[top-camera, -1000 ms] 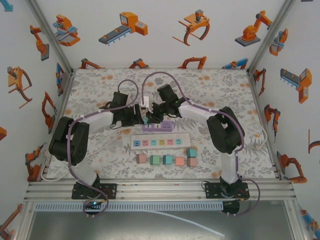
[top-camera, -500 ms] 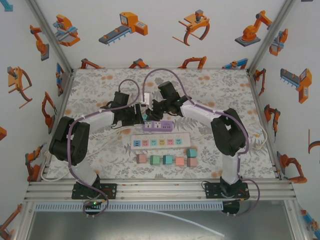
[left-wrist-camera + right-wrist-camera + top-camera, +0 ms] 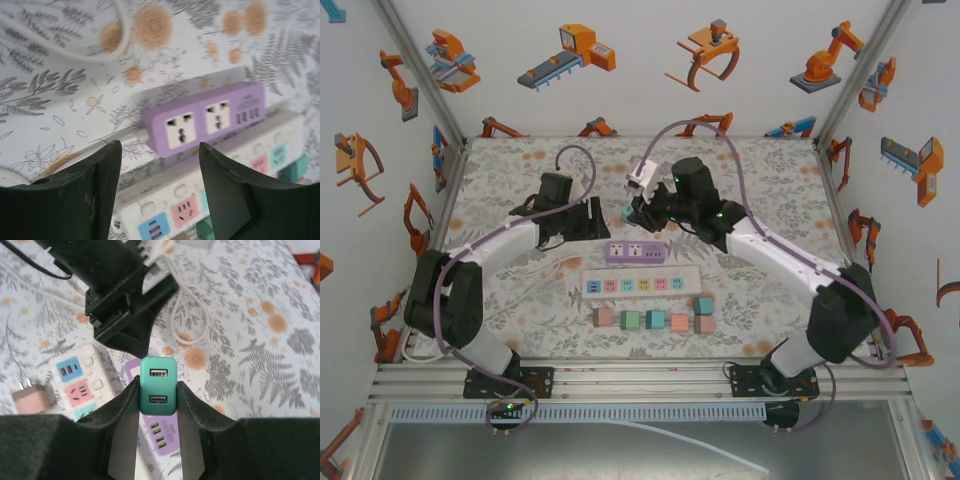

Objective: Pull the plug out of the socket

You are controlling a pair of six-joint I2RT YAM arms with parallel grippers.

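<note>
**Teal plug clear of the socket, held in the right claw**

On the floral table (image 3: 500,200) two power strips lie mid-table, long axes parallel to the near edge. The white strip (image 3: 642,285) is nearer, and the purple strip (image 3: 636,251) with two sockets is just behind it. The left claw (image 3: 595,215) hangs wide open and empty. The right claw (image 3: 157,384) is clamped on one teal plug (image 3: 158,395), raised above the table on the strip's far side. The plug's long axis runs along the fingers, and its face with two USB ports is turned toward the wrist camera.
</note>
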